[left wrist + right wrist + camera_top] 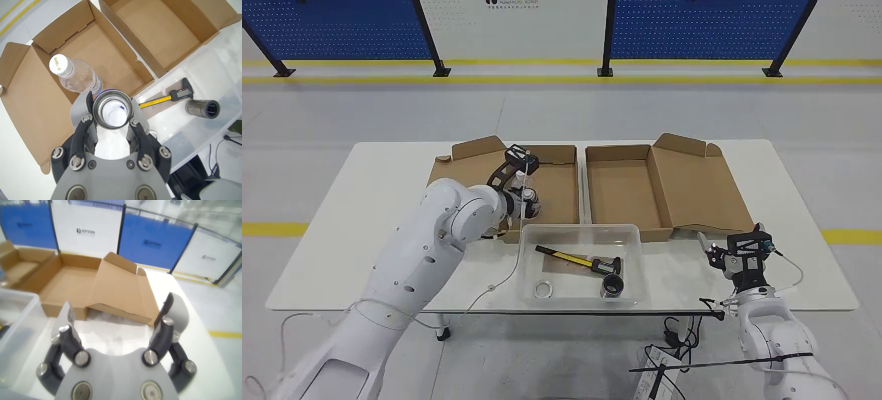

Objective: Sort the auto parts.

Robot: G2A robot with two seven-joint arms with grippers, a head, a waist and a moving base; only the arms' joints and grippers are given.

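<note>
matt cardbd box, clear plastic bin, shiny metal cylinder

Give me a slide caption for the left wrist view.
Left gripper shut on a metal can over a cardboard box, beside a water bottle.

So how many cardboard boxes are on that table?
2. One box holds a water bottle, with the left gripper holding a metal can in or just over it; the other box sits right beside it. None seems hidden.
</note>
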